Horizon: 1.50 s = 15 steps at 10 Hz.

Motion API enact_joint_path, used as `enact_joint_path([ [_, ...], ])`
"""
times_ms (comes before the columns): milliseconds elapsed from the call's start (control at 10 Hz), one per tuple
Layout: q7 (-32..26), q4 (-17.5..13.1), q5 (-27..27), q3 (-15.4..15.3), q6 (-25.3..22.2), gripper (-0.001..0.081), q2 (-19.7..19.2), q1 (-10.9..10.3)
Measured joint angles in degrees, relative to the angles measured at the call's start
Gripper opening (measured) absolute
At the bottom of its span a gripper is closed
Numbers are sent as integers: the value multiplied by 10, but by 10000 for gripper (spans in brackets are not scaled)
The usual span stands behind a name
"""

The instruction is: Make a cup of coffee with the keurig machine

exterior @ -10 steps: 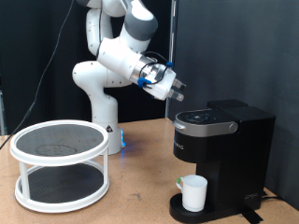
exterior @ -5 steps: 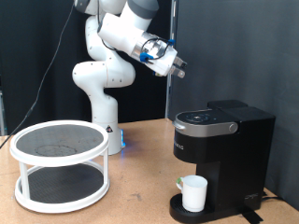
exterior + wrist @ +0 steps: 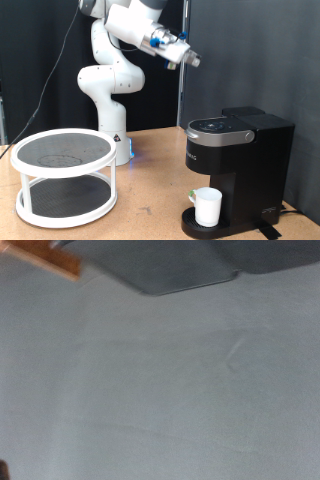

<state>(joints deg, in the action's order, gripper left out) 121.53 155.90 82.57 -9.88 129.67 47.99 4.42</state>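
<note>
The keurig machine (image 3: 237, 160) stands at the exterior view's right, matte black, its lid down. The cup (image 3: 207, 207), a white mug, sits on the machine's round drip base under the spout. My gripper (image 3: 192, 60) is high in the air, above and to the left of the machine's top, well clear of it. Its fingers are too small and blurred in the exterior view to tell their state, and nothing shows between them. The wrist view shows only a grey surface, a dark shape (image 3: 190, 265) and a bit of the brown table; no fingers show there.
A white two-tier round rack (image 3: 63, 176) with dark mesh shelves stands at the exterior view's left on the wooden table (image 3: 150, 205). The arm's white base (image 3: 108, 95) rises behind it. A dark curtain forms the backdrop.
The gripper has risen from just above the machine's lid to high above it, moving up. The machine, the cup and the rack have not moved.
</note>
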Motion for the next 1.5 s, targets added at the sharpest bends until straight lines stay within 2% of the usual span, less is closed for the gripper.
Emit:
enact_joint_path([
  [100, -27, -21, -44, -7, 4, 734, -8, 4],
  [200, -31, -44, -112, -15, 3, 734, -18, 12],
  [400, -34, -96, -253, -31, -24, 734, -45, 34],
  [500, -48, -124, -306, -32, -46, 734, -64, 38],
  [700, -54, -169, -318, -29, -66, 734, -113, 40],
  [900, -38, -163, -313, -32, -44, 734, -110, 41],
  [1000, -33, -164, -326, -37, -37, 734, -111, 42],
  [1400, -34, -220, -581, -111, -37, 734, -135, 92],
  [1500, -58, -231, -631, -124, -38, 734, -147, 99],
])
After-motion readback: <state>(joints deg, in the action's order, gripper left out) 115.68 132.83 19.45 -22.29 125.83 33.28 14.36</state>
